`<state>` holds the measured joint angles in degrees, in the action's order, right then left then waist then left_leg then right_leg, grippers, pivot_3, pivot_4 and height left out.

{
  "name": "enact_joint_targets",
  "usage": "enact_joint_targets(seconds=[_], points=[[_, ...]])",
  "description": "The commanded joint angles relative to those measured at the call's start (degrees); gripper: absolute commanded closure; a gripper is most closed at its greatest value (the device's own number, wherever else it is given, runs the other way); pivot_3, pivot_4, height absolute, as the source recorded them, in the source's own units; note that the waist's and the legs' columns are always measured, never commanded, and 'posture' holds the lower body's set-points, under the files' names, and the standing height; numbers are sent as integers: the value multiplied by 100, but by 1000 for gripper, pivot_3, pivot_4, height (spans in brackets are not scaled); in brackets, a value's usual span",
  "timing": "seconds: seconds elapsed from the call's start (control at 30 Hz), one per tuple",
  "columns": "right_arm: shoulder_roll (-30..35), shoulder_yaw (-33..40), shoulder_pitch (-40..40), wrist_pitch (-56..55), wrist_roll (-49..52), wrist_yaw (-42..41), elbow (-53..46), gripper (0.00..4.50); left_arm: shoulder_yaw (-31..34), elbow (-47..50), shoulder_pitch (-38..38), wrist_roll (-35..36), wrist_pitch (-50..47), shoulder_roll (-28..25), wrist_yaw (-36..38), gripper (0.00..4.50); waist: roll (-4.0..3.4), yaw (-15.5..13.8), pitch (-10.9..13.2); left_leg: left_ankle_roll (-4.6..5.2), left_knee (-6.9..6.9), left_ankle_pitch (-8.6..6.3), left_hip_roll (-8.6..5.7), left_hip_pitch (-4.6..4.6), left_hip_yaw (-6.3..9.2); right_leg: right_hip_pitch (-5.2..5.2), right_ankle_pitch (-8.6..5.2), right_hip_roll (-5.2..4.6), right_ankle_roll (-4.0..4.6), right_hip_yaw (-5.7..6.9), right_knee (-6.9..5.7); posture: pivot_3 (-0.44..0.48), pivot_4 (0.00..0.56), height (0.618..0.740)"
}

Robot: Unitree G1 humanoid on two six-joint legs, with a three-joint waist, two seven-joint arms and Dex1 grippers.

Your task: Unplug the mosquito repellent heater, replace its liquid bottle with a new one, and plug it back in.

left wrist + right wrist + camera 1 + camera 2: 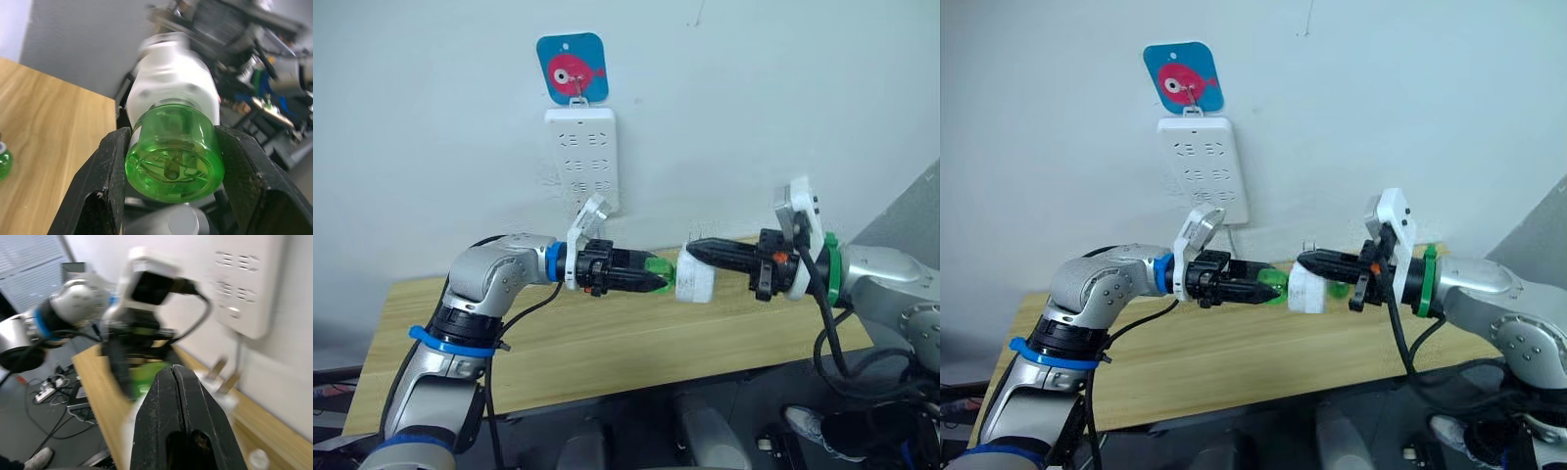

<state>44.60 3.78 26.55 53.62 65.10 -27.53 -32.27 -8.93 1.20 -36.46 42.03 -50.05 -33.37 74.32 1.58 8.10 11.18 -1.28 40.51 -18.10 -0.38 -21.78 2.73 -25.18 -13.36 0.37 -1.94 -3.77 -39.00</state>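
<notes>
The mosquito repellent heater (696, 278), a small white body, hangs in the air above the wooden table (607, 343), in front of the wall. A green liquid bottle (173, 161) sticks out of its base. My left gripper (656, 281) is shut on that bottle, one black finger (110, 161) on each side. From the other side my right gripper (697, 251) is shut on nothing, its tips at the heater's white body. The heater's two metal prongs (220, 368) point toward the wall. A second small green bottle (4, 162) stands on the table.
A tall white power strip (582, 157) hangs on the wall above the table, under a blue hook plate with a red fish (571, 69). The table's front edge runs just below both arms. A grey panel (911, 211) stands at the far right.
</notes>
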Motion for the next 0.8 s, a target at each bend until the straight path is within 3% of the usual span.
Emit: enact_joint_targets(seconds=[0.03, 0.2, 0.3, 0.5, 0.8], points=[[-56, 181, 236, 71, -32, 165, 220, 4500, 11, 242, -8, 11, 146, -50, 195, 2147, 0, -8, 0, 0, 0, 0, 0, -1, 1, 0, 0, 0, 0, 1, 0, -205, 125, 740], [22, 478, 459, 276, 374, 180, 368, 4500, 15, 239, 34, 38, 68, -134, 347, 2147, 0, -4, -1, 1, 0, -1, -1, -2, 0, 0, 0, -1, 0, 0, 0, -204, 127, 740], [268, 303, 307, 206, -69, -155, 233, 4500, 37, 262, 7, 163, -111, -184, 459, 2147, 0, -7, -1, 2, 0, -1, -1, -3, 4, 0, 0, -1, 0, 5, 0, -206, 129, 740], [175, 69, 304, 110, -109, -560, -221, 4500, 86, 176, -81, 219, -314, -183, 469, 2147, -2, 0, -3, 2, 0, -1, 2, -2, 4, -1, 0, 1, 0, 6, -1, -204, 131, 740], [118, -463, 215, 19, -876, -925, -46, 4500, 84, 361, -119, 408, -572, -296, 743, 2147, -2, 1, -4, 2, 0, -1, 0, -2, 6, 0, 0, 0, 0, 8, -1, -205, 129, 740]])
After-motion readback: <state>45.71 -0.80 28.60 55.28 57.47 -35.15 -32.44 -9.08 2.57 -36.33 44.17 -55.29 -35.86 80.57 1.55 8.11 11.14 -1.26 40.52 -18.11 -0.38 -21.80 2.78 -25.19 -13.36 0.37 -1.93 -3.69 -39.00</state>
